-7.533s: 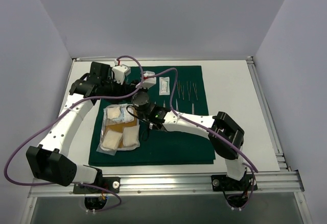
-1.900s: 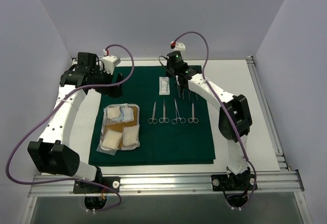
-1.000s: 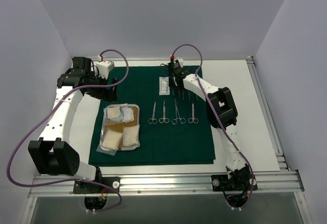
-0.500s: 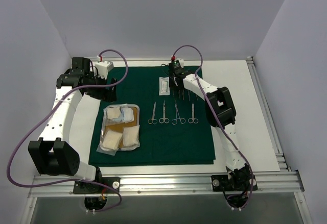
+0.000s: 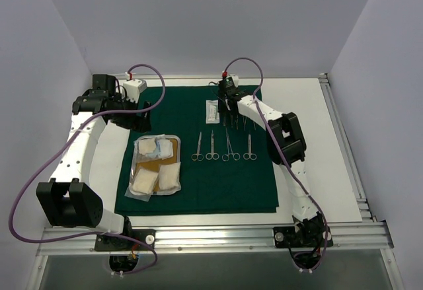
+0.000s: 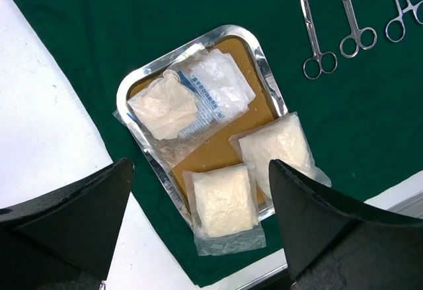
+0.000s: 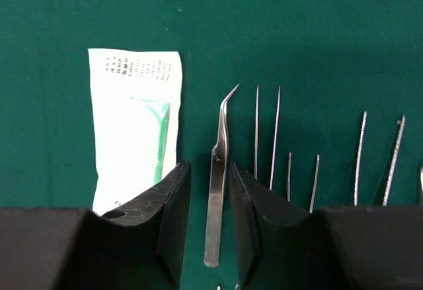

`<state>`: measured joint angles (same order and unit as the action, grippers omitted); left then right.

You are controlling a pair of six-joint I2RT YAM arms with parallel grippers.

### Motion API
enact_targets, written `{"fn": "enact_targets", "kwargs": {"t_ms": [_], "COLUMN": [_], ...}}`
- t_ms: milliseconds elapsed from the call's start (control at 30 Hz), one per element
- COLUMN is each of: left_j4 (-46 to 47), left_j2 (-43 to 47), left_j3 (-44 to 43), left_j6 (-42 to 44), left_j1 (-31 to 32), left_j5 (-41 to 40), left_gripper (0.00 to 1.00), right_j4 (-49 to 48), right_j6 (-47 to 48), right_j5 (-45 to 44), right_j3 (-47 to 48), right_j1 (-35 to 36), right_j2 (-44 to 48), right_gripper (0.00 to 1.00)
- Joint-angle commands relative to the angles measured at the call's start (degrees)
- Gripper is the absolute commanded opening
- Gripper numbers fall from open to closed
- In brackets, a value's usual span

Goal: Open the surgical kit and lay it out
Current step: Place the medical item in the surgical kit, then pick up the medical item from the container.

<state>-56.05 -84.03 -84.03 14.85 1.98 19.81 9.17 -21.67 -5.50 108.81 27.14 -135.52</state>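
Step judged: placing of the curved tweezers (image 7: 220, 151) in the back row of the green drape (image 7: 297, 26). The tweezers lie flat on the drape between the fingers (image 7: 168, 224) of the right gripper (image 7: 208, 171). The fingers are parted, with a thin gap seen on each side, so nothing is pinched.

To do it well, the fingers should be spread a little more and lifted straight up so the tweezers are not dragged or turned. Sideways drift is to be avoided. The white packet (image 7: 135, 125) lies just beside on one side and the straight tweezers (image 7: 266, 131) just beside on the other.

The right arm is stretched far across the worktop (image 5: 304, 125) to the rear of the drape, with the wrist turned down over the row.

The left arm is folded at the rear left, and the left gripper (image 6: 200, 164) is held high, its fingers spread wide and empty. It looks down on the steel tray (image 6: 132, 85), which holds the gauze packets (image 6: 225, 201). Four ring-handled instruments (image 5: 225, 146) are laid in a row mid-drape.
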Motion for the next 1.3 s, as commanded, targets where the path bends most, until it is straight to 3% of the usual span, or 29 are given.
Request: {"fn": "enact_targets", "kwargs": {"t_ms": [0, 433, 1267], "left_j4": [-0.4, 0.0, -0.1], "left_j2": [0.1, 0.6, 0.4], "left_j3": [-1.5, -0.1, 0.8], "left_j6": [0.9, 1.6, 1.9], "left_j1": [-0.6, -1.3, -1.6], "left_j5": [2.1, 1.6, 2.4], "left_gripper": [0.93, 0.93, 0.92], "right_j4": [-0.9, -0.3, 0.4], "right_j6": [0.0, 0.9, 0.1], "right_j5": [-0.4, -4.7, -1.1], "right_j3": [0.3, -3.8, -2.4], "right_j1": [1.8, 2.2, -0.3], "right_j2": [7.0, 10.4, 1.1], "right_gripper": [0.27, 0.25, 0.18]}}
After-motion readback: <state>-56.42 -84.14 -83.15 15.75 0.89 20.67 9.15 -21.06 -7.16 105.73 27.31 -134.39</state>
